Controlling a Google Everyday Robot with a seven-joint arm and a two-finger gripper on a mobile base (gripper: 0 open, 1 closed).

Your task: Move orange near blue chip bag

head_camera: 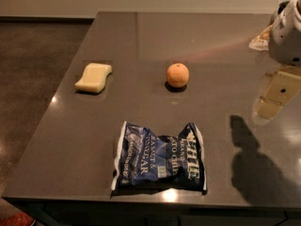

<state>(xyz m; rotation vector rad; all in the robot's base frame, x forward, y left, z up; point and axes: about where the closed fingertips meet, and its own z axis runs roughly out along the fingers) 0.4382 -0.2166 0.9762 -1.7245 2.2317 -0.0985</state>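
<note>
The orange point(177, 75) sits on the dark grey table point(84, 140), near its middle. The blue chip bag point(160, 158) lies flat near the table's front edge, a short way in front of the orange and slightly to its left. My gripper point(275, 98) hangs above the table's right side, well to the right of the orange and apart from it, and it holds nothing that I can see. The white arm point(287, 32) above it enters from the upper right corner.
A pale yellow sponge point(94, 77) lies on the left part of the table, level with the orange. One finger of my gripper shows at the back right, partly hidden by the arm. The floor drops away beyond the table's left edge.
</note>
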